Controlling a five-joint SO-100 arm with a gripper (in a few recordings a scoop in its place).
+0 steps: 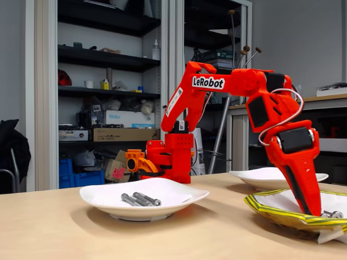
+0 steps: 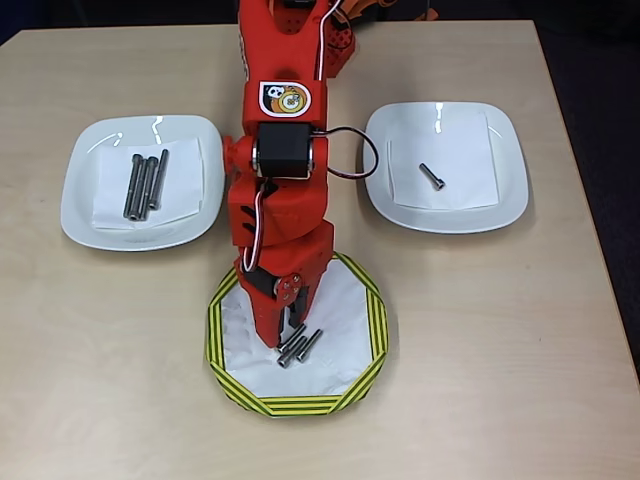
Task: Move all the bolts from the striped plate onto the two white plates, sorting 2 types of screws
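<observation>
Reaching: gripper (image 2: 290,335) down into striped plate (image 2: 365,300) among bolts (image 2: 310,345).
Jaws: slightly apart.
Flanking: two white plates (image 2: 85,195).

- Table (image 1: 65,233): light wood-grain top, clean, evenly lit; in the overhead view its far edge runs along 12 o'clock, with dark floor (image 2: 610,120) past the 3 o'clock edge.
- Shelving unit (image 1: 108,59): open, dark shelves in a pale frame, at 10 to 11 o'clock in the fixed view; cluttered with boxes, bottles and small items.
- Cardboard box (image 1: 124,134) lies flat on a lower shelf; blue crates (image 1: 81,176) stand at floor level beneath.
- Wall (image 1: 303,43): plain grey, at 1 to 2 o'clock.
- Side counter (image 1: 325,100) with wooden top at 3 o'clock.
- Dark chair (image 1: 11,157) at 9 o'clock, draped with dark fabric.
- Lighting: diffuse, indoor, with soft shadows.
</observation>
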